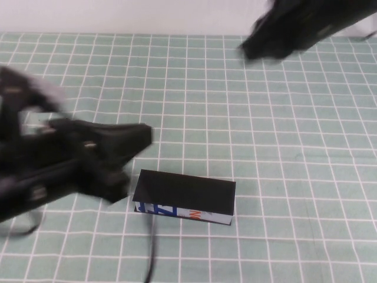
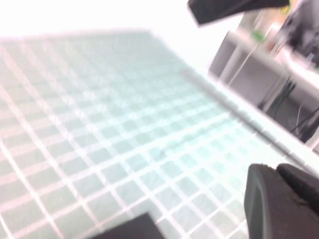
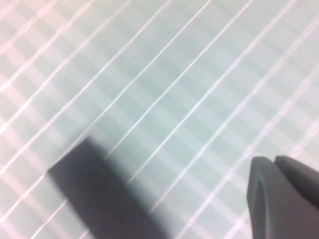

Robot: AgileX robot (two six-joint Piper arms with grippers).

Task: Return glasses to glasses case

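Note:
The glasses case (image 1: pixel 184 197) lies shut on the green checked cloth near the front middle, matte black lid up, its white front printed in blue and orange. A corner of the case (image 2: pixel 130 228) shows in the left wrist view. The glasses are out of view. My left gripper (image 1: pixel 143 137) hovers just left of and behind the case, blurred, its fingers (image 2: pixel 264 199) pressed together with nothing between them. My right gripper (image 1: pixel 250 48) hangs high over the far right of the table, well away from the case, and is shut and empty (image 3: pixel 273 162).
The green cloth with a white grid (image 1: pixel 283 135) covers the whole table. A thin black cable (image 1: pixel 153 247) trails off the front edge by the case.

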